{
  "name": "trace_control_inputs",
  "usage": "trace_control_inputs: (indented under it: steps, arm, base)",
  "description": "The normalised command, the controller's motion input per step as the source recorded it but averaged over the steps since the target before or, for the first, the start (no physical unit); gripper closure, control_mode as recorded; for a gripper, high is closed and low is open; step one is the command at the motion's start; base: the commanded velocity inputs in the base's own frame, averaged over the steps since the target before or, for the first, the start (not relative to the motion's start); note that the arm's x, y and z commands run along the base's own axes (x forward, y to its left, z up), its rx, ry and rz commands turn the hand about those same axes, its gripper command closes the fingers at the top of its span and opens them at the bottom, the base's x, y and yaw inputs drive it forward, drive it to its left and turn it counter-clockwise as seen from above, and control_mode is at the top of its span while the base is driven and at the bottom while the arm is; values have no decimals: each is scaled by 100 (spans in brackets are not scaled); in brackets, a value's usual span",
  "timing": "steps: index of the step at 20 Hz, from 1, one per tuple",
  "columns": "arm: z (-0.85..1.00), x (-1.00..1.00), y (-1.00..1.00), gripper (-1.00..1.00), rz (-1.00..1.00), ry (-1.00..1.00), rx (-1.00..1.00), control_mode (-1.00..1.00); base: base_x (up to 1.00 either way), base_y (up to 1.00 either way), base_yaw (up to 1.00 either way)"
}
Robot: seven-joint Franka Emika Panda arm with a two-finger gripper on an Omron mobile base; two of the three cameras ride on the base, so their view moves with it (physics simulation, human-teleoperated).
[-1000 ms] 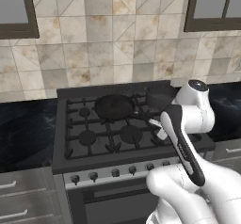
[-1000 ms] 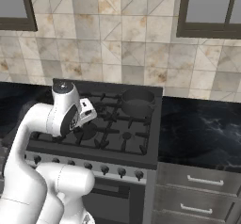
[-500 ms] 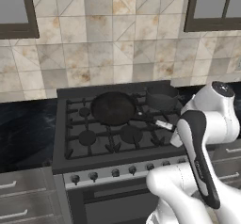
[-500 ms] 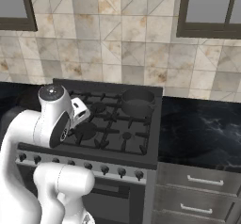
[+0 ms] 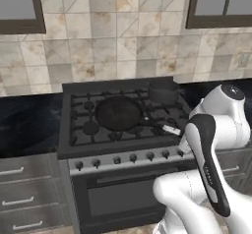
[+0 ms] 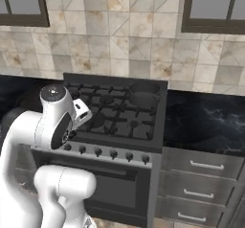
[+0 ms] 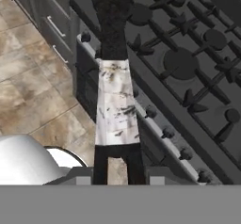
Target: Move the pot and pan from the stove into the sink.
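The black pan (image 5: 118, 112) is held up above the stove (image 5: 83, 144), with its straight handle (image 5: 160, 126) pointing to the front right. In the hand view the handle's pale silvery tip (image 7: 115, 105) runs up from between my fingertips, and my gripper (image 7: 117, 164) is shut on it. The dark pot (image 5: 163, 91) stands on the back right burner, also seen as the pot (image 6: 143, 97) from the other side, apart from the pan. My white arm hides the pan in the right base view. The sink is out of view.
A row of knobs (image 7: 167, 133) lines the stove's grey front strip. Black marbled counter (image 6: 206, 121) runs right of the stove, with grey drawers (image 6: 201, 184) under it. Tiled floor (image 7: 33, 91) lies below my hand. Wall cabinets hang above.
My arm's upper joints have swung outward, away from the middle of the stove. The pan has been lifted off the grates, and my grip on its handle is unchanged.
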Motion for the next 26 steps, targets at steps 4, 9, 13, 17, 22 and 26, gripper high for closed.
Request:
trace_control_inputs:
  steps: [4, 9, 13, 17, 22, 26]
  arm:
    - [0, 0, 0, 100, 0, 0, 0, 100]
    - [0, 0, 0, 100, 0, 0, 0, 100]
    - [0, 0, 0, 100, 0, 0, 0, 100]
    - [0, 0, 0, 100, 0, 0, 0, 100]
    - [0, 0, 0, 100, 0, 0, 0, 100]
    - [0, 0, 0, 100, 0, 0, 0, 100]
  base:
    - [-82, -13, 13]
    - [-42, -2, 38]
    - [-19, -2, 47]
    - [-18, -1, 48]
    - [-18, -1, 48]
    - [-18, -1, 48]
